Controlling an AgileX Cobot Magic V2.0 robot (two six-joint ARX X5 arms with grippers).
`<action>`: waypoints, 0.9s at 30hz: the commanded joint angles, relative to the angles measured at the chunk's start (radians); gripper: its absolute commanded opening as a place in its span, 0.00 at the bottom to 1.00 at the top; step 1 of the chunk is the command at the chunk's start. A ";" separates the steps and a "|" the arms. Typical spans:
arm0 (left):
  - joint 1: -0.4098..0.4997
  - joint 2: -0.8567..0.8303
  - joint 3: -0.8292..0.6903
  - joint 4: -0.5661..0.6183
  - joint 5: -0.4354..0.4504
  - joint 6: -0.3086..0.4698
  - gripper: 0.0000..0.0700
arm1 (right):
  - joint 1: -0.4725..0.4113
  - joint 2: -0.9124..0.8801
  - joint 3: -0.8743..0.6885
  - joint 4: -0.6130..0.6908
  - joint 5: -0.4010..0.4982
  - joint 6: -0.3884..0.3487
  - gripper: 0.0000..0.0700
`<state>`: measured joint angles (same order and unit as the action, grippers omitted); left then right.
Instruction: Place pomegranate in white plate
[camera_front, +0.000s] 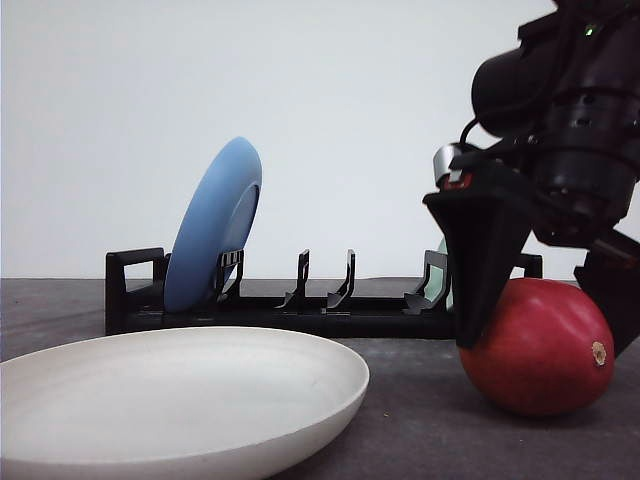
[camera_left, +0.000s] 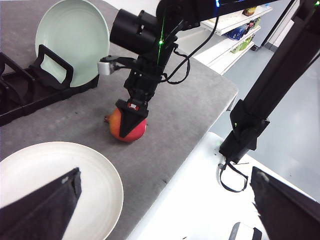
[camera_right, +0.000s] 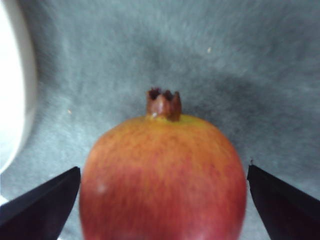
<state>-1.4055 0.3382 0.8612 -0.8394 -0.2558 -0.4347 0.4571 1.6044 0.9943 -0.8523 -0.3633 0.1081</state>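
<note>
plate, the white one, lies flat at the near edge of the grey table. pomegranate sits on the table beside it, toward the right edge, not touching the plate. the right gripper is down over the fruit with its jaws wide apart, one on each side. the left gripper is open too, above the plate. farther back stands a black rack holding a blue plate.

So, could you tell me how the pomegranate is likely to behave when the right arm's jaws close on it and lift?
The pomegranate looks round and rests directly on the table, so a nudge would probably roll it. Its skin appears smooth, so it may slip between the jaws of the right gripper, which stand open on either side. It looks firm and solid, likely rather heavy for its size.
</note>
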 joint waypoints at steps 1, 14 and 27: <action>-0.014 0.002 0.016 0.009 0.002 -0.002 0.95 | 0.007 0.020 0.018 0.003 -0.001 -0.010 0.68; -0.014 0.002 0.016 0.010 -0.013 -0.001 0.95 | 0.130 0.092 0.283 -0.122 -0.030 0.056 0.48; -0.014 0.002 0.016 0.007 -0.018 0.004 0.95 | 0.413 0.307 0.491 0.012 -0.050 0.129 0.48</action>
<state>-1.4055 0.3382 0.8612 -0.8392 -0.2674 -0.4347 0.8529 1.8876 1.4635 -0.8481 -0.4111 0.2195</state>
